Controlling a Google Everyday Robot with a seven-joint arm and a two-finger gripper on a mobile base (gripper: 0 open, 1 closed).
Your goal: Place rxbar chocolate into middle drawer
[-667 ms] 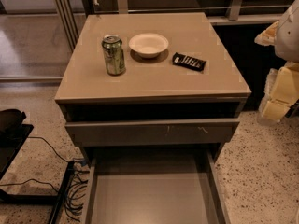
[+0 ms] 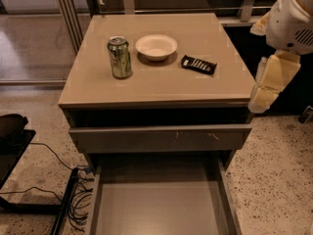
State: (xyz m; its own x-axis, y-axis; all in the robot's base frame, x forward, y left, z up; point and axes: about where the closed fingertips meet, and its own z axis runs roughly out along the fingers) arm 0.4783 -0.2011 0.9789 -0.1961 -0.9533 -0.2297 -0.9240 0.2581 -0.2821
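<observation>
while the rxbar chocolate [image 2: 198, 65] lies untouched on the desk [image 2: 161, 89], just right of the white bowl [image 2: 156, 46], the gripper [image 2: 268, 84] has swung in from the right and now hangs beside the desk's right edge, apart from the bar. it is fully open, and it has no hold of the bar, so the reach looks barely begun. the bar lies flat, its long axis running far-left to near-right. the middle drawer [image 2: 156, 207] stands pulled out below.
</observation>
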